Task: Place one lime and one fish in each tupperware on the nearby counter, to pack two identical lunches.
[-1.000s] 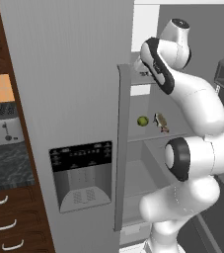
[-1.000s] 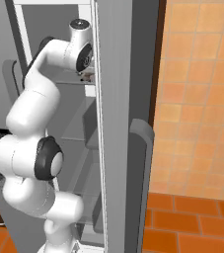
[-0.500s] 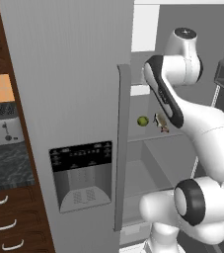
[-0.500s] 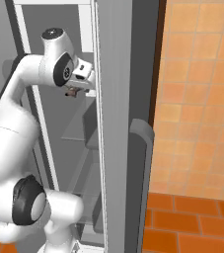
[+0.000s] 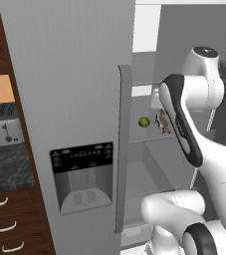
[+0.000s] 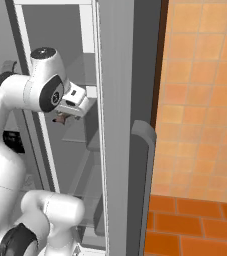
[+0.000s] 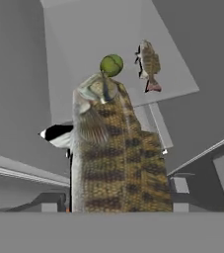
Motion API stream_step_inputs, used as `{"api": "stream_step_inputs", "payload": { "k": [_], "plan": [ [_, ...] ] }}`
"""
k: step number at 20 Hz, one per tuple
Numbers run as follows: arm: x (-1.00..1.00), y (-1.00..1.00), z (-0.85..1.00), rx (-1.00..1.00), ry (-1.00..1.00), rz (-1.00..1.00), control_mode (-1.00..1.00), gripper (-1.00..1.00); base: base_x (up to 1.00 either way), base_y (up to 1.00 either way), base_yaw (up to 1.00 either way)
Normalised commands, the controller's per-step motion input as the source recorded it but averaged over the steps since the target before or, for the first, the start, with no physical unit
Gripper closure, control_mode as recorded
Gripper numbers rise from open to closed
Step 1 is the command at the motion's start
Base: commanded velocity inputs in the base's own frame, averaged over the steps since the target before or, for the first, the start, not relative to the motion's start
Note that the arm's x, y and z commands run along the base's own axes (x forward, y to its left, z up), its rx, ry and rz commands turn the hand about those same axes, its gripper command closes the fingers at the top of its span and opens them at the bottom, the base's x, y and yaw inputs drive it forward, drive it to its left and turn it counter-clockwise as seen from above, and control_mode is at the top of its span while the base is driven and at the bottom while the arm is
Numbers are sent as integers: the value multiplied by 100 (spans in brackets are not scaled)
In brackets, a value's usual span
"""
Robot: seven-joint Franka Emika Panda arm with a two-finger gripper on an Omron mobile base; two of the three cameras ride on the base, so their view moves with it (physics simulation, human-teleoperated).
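I hold one fish (image 7: 116, 153) close before my hand camera: a brown-gold, scaled body with darker mottled bars, its head end pointing away from me toward the fridge shelf. Beyond it a small round yellow-green lime (image 7: 111, 64) sits on the pale grey shelf, and just beside the lime lies a second fish (image 7: 149, 64), small, grey-brown, its reddish tail toward me. In my left base view that lime (image 5: 144, 122) and fish (image 5: 162, 122) rest side by side, apart.

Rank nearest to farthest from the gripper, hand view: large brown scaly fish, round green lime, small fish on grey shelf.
1. Large brown scaly fish: held, centre.
2. Round green lime, left, and small fish, right: both on the grey shelf, too close to call.
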Motion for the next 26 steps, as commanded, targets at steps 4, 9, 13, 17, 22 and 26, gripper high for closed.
{"api": "stream_step_inputs", "payload": {
  "k": [4, 9, 13, 17, 22, 26],
  "plan": [
    [-98, 13, -69, 12, -16, 0, -100, 100, 0, 0, 0],
    [-56, 13, -49, 1, -3, 0, -100, 100, 0, 0, 0],
    [-33, 3, -37, 0, 0, 0, -100, 100, 0, 0, 0],
    [-4, 0, 0, 0, 0, 0, -100, 100, 0, 0, 0],
    [-2, 0, 0, 0, 0, 0, -100, 100, 0, 0, 0],
    [-16, 0, 0, 0, 0, 0, 100, 100, -41, 11, 0]
  ]
}}
